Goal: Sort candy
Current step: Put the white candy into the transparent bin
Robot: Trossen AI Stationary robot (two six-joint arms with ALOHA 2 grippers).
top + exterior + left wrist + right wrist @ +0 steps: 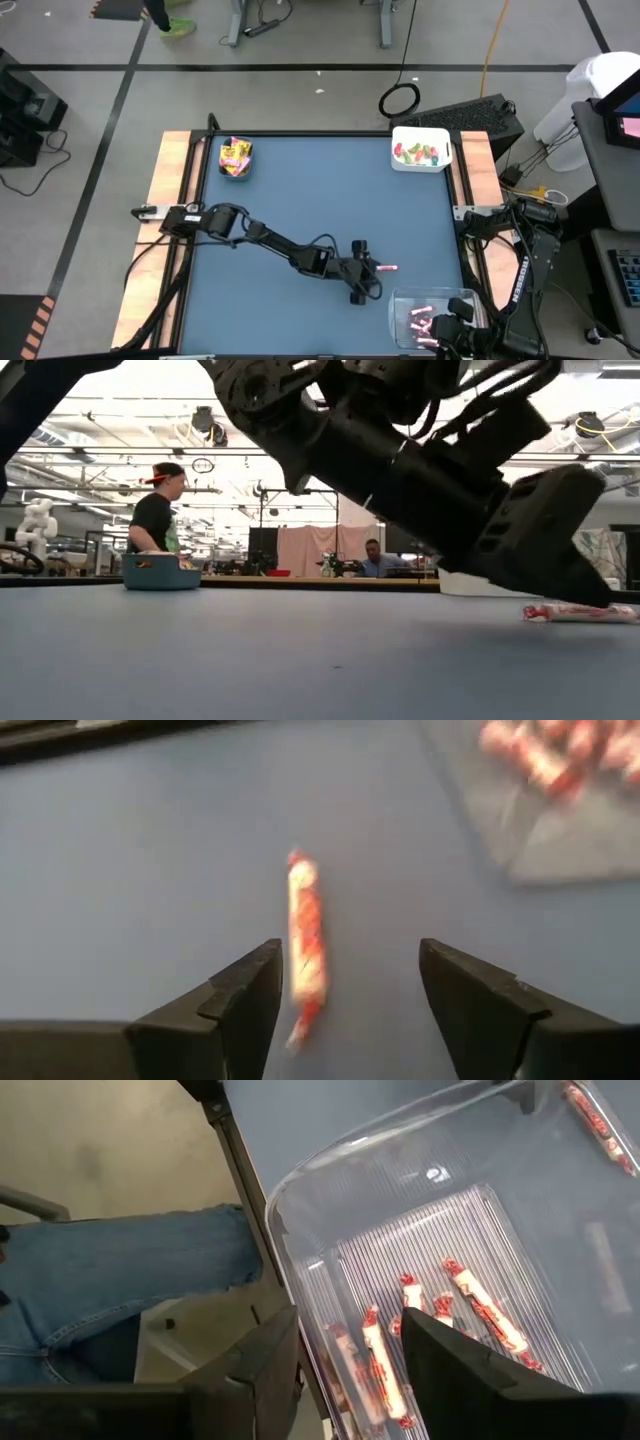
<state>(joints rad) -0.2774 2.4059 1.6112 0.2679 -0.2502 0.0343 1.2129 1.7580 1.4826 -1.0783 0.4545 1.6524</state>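
The left gripper (370,272) hung low over the blue table (300,200), near the clear bin (432,315), with its two fingers apart and a single pink-white candy stick (305,930) lying flat on the mat between them, not yet touched. In the high view that stick (388,268) lay just off the fingertips, loose on the table and outside the bin. The step in hand looked like the pick of this stick. The next move would call for settling the jaws down on either side of it and closing across its narrow width, then carrying it to the clear bin, where several like sticks (380,1365) already lay. The right gripper (345,1350) waited above that bin's corner, its fingers parted and holding nothing. The yellow packets (235,156) sat in the teal bin (236,172), and the small green and red pieces (418,153) in the white bin (421,164).
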